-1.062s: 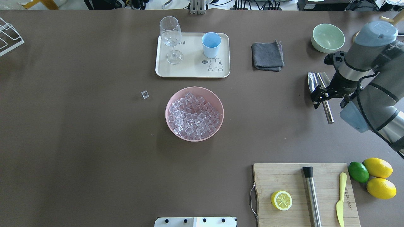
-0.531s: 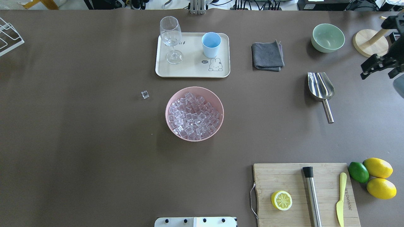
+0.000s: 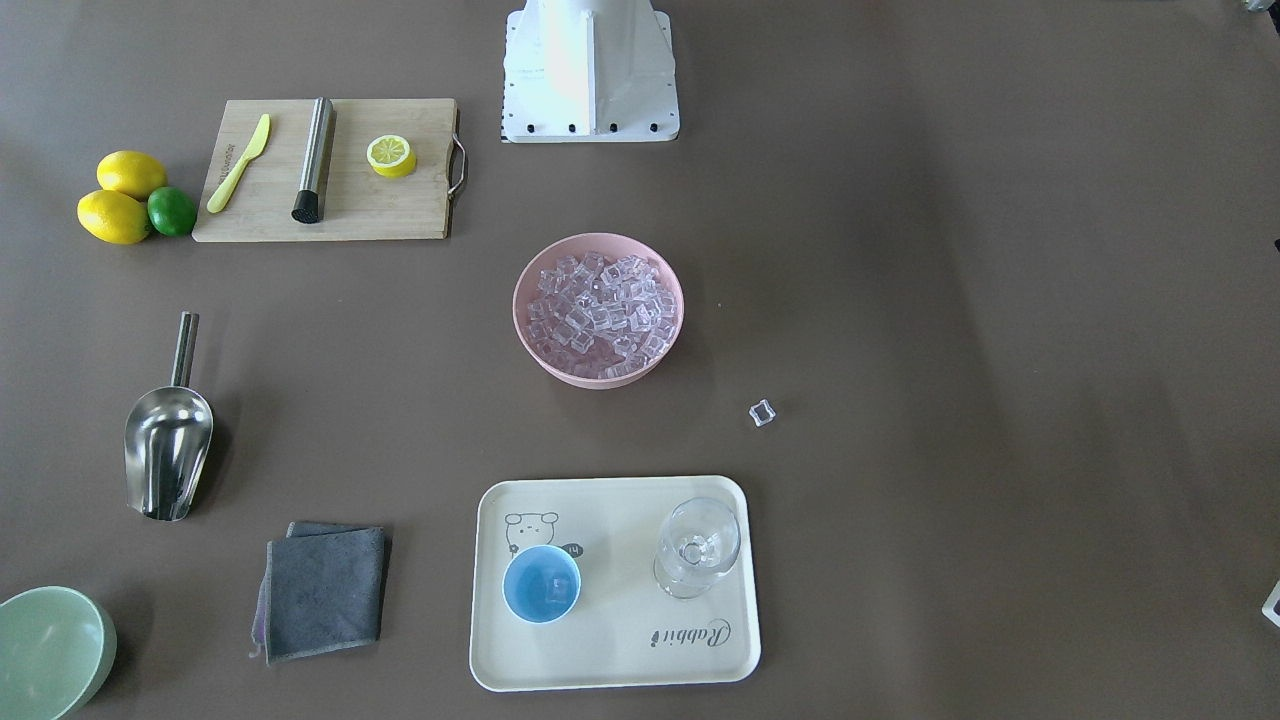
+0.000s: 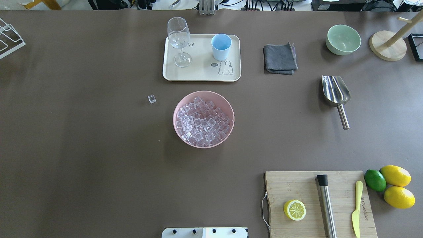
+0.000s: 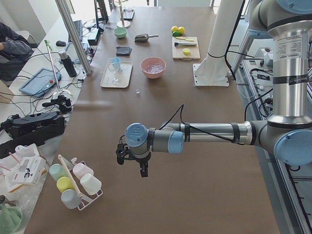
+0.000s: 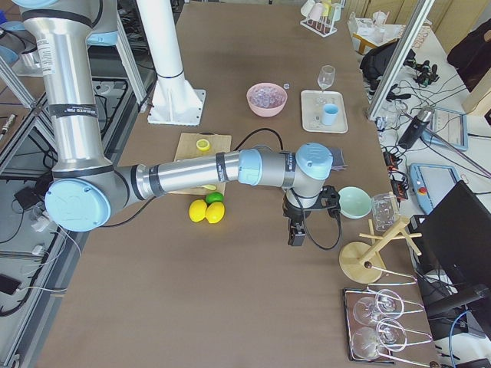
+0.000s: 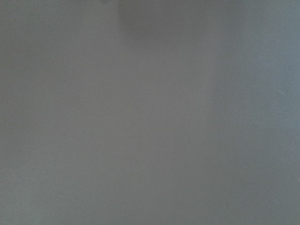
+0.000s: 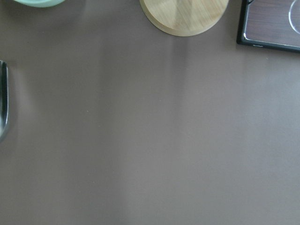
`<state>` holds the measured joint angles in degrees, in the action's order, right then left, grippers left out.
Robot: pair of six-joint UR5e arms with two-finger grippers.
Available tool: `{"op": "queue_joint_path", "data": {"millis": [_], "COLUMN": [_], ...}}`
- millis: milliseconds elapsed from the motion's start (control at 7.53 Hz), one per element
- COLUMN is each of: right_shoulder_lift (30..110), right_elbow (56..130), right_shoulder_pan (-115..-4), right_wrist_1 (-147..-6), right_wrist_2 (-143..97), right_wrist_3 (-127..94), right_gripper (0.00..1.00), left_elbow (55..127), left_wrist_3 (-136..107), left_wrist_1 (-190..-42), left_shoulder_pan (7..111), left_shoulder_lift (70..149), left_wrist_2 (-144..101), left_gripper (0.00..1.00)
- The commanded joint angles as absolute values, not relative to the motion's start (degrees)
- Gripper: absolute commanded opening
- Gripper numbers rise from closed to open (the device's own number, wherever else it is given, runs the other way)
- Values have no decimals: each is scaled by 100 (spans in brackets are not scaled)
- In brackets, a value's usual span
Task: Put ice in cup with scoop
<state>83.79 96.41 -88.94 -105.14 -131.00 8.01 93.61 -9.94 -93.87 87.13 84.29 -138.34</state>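
Observation:
The steel scoop (image 4: 336,92) lies free on the table at the right, trough toward the far edge; it also shows in the front view (image 3: 167,450). The light-blue cup (image 4: 221,46) stands on the cream tray (image 4: 201,74); the front view shows a clear cube inside the cup (image 3: 541,584). Ice (image 4: 203,120) fills the pink bowl (image 4: 228,105), and one cube (image 4: 151,99) lies loose to its left. My left gripper (image 5: 131,163) hangs over bare table far left. My right gripper (image 6: 295,234) is off to the right of the scoop. Both are open.
A stemmed glass (image 4: 178,39) shares the tray. A grey cloth (image 4: 280,59), a pale-green bowl (image 4: 343,39) and a wooden stand (image 4: 387,44) sit at the far right. A cutting board (image 4: 317,203) with lemon half, steel cylinder and knife is front right, beside lemons and a lime.
My right arm, which was over the scoop's handle, has pulled away to the right and left the overhead view. The scoop stays lying where it was.

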Motion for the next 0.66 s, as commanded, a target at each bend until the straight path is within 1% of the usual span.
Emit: {"op": "queue_joint_path", "data": {"millis": [0,133,266,531], "right_shoulder_lift": [8620,8692,8762,8902], "right_elbow": [9607,9606,9606,9589], "right_shoulder_pan": [-9175,-9237,-9246,-9255], "right_wrist_1": [-10829,-10828,-10793,-10460], "right_wrist_2": [-13087,-13087,-13087,-13096], "right_wrist_3": [1266,1274,1274,1248], "right_gripper": [100,100,100,100], "left_elbow": [9395,9474,9727,9774], "left_wrist_3": [-1019,-1098,-1412,-1380], "left_wrist_1": [-9378,-9317,-8977,-8824], "left_shoulder_pan": [8736,8754,8754,8745], "left_shoulder_lift": [8429,8446,8446,8446], "left_wrist_2": [-13851,-13852,-13852,-13834], "left_gripper": [98,98,98,98]}}
